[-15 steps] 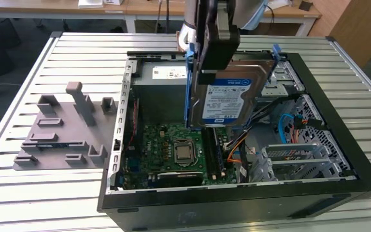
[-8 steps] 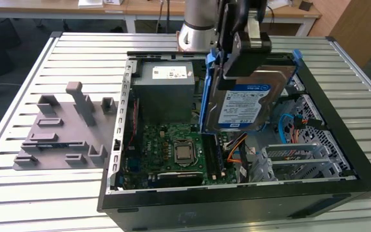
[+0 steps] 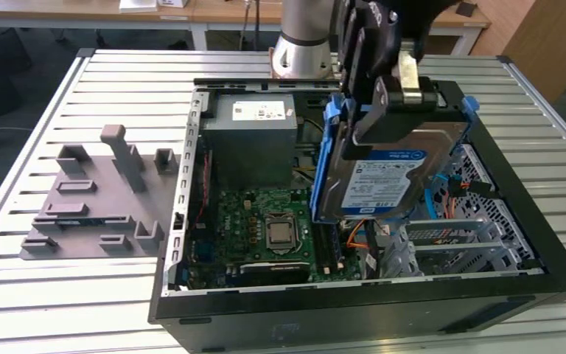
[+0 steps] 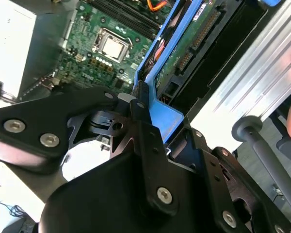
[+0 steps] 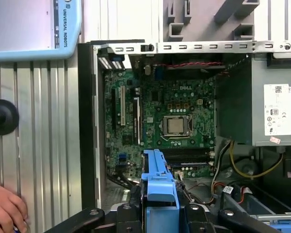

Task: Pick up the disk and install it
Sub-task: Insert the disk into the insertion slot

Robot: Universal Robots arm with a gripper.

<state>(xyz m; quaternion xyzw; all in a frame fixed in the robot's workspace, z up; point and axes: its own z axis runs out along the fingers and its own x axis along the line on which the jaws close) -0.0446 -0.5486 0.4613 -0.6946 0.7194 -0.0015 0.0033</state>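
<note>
Silver disk (image 3: 382, 181), gripped by tool (image 3: 389, 118), hangs above motherboard (image 3: 263, 221)

This was a robotics lab or test workshop. A slotted aluminium table (image 3: 47, 295) carried an arm base (image 3: 298, 51) at its far edge, an open computer case (image 3: 362, 313) with a bare motherboard (image 3: 263, 221), and a grey fixture plate (image 3: 91, 206) towards the exterior view's left. The gripper (image 3: 382, 118) held a disk (image 3: 382, 184) over the case. Wooden desks (image 3: 224, 9) stood behind, and a person's hand (image 5: 5, 211) showed in the first wrist view.
</note>
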